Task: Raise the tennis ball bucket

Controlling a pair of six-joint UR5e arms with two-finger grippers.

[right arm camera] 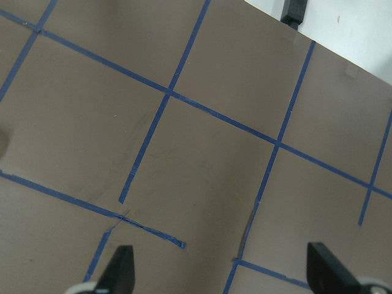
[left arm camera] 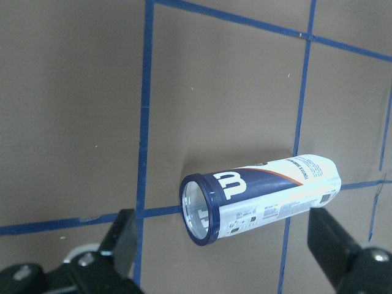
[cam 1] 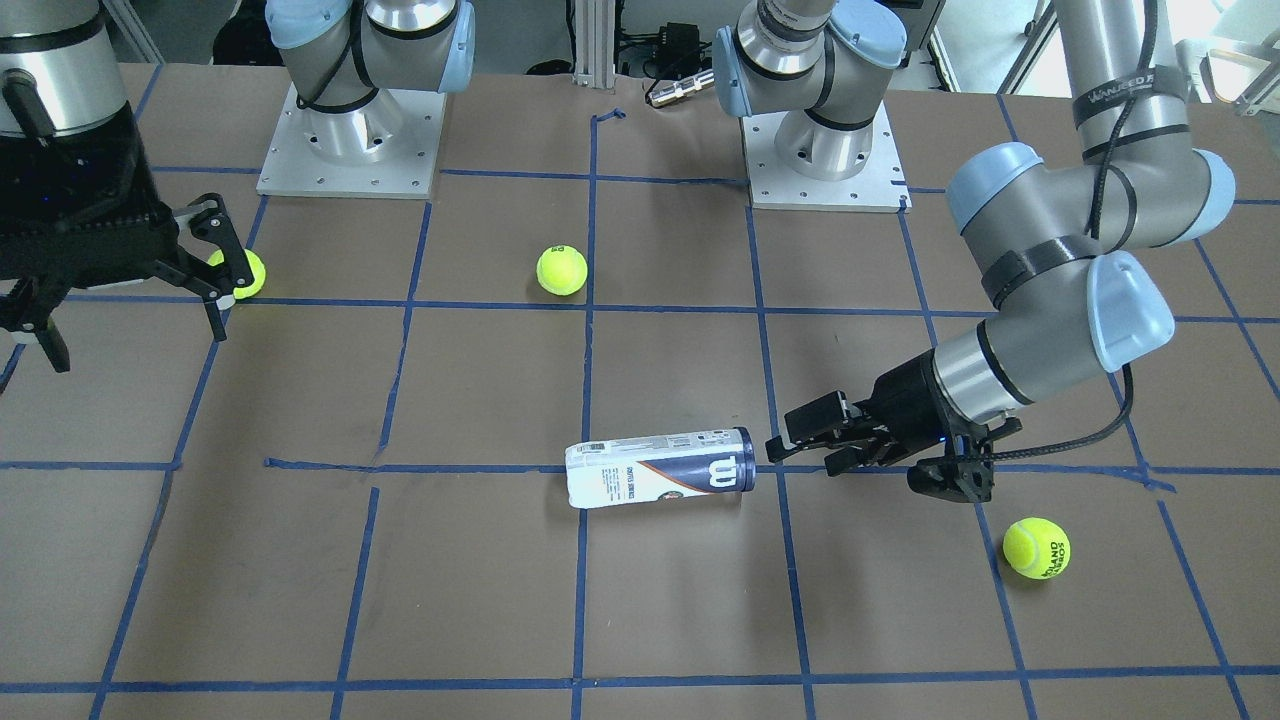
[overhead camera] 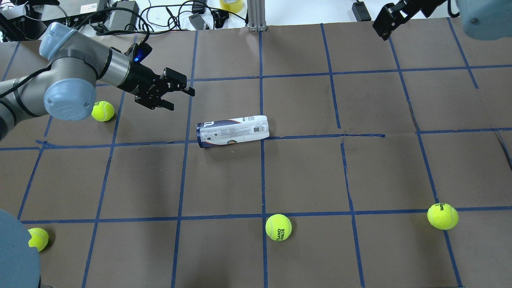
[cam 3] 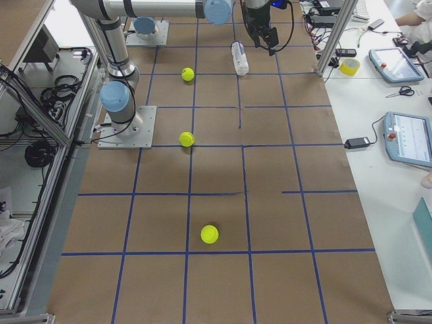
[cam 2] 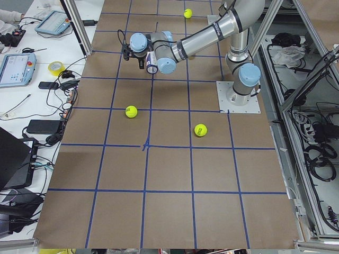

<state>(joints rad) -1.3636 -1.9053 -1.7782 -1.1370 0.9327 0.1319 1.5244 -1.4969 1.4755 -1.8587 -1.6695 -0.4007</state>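
Presently the bucket [cam 1: 660,468] lies on its side near the middle of the table [cam 1: 300,580], across a blue tape line [cam 1: 450,467], with its navy-rimmed end turned toward the left gripper [cam 1: 805,445]. That gripper is spread and holds nothing. It hangs just off the rim end, near the bucket but not touching it, and the wrist view shows the open mouth ahead of it and between the two fingers [left arm camera: 122,239]. The right gripper [right arm camera: 223,272] is also spread, well apart from the bucket over bare table, and appears to have no part in this step. The step in hand is judged to be the approach before the grasp. To do it well, the fingers should come down on either side of the round body, square across its width, and close well in from the rim (the smooth wall is likely to roll or slip under an off-centre pinch). The lift should begin only once both pads bear evenly.
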